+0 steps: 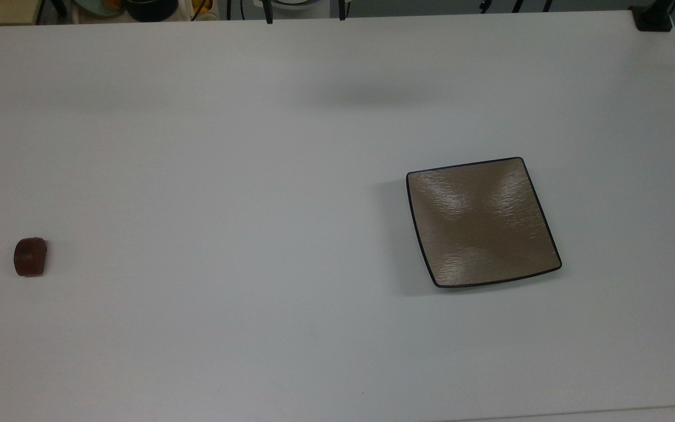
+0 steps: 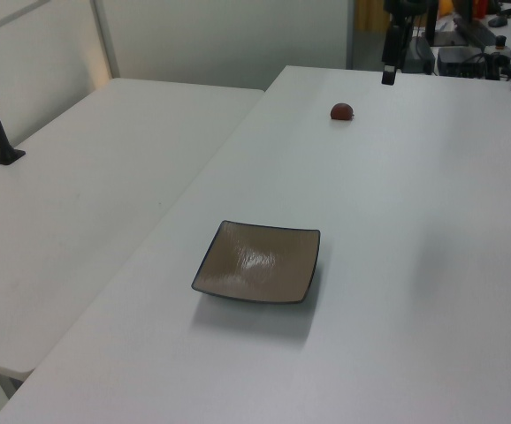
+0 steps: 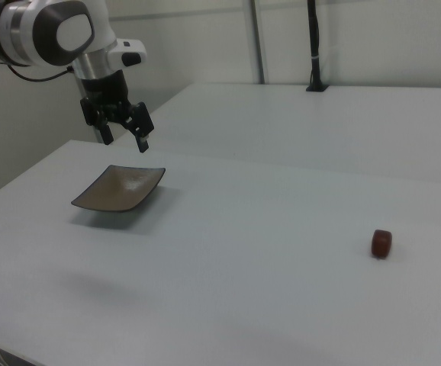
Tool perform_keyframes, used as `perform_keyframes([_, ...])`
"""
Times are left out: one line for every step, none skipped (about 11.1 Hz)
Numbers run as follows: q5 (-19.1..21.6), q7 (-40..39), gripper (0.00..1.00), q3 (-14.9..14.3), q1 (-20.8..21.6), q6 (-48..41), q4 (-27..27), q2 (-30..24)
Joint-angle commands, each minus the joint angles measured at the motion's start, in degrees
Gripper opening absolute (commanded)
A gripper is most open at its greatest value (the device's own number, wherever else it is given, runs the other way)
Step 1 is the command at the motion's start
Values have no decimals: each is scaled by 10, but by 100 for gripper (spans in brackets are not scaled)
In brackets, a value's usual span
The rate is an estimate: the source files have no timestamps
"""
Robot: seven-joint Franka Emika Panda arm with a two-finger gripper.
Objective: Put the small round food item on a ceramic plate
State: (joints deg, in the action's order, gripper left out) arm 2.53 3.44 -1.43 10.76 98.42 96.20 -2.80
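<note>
In the top view, the small round food item (image 1: 30, 257) is seen at about nine o'clock on the white table (image 1: 267, 176), resting on the bare surface. The ceramic plate (image 1: 483, 223) lies well apart from it, toward three o'clock, and nothing is held in it.

In the left view, the food item (image 2: 342, 111) is found near twelve o'clock on the table, with the plate (image 2: 257, 262) toward six o'clock of it.

In the right view, the gripper (image 3: 125, 130) is held in the air at about ten o'clock, above the plate's (image 3: 119, 188) far edge. Its fingers are spread apart and nothing is gripped. The food item (image 3: 381, 243) lies well apart from the jaws, at about four o'clock.

The chunk is judged to be light, fairly firm and possibly smooth-skinned. A grasp across its middle, one finger against the flat side, is judged steadiest, with modest squeeze so it is not squirted out.
</note>
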Motion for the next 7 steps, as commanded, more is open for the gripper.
perform_keyframes([8,-7,100,-1,1,16,2,-5])
perform_keyframes([8,-7,100,-1,1,16,2,-5])
perform_keyframes([8,-7,100,-1,1,17,2,-5])
perform_keyframes([8,-7,100,-1,1,17,2,-5])
perform_keyframes([9,-7,100,-1,1,17,1,-5])
perform_keyframes([9,-7,100,-1,0,18,1,-4])
perform_keyframes([11,-7,100,-1,-2,19,1,-4])
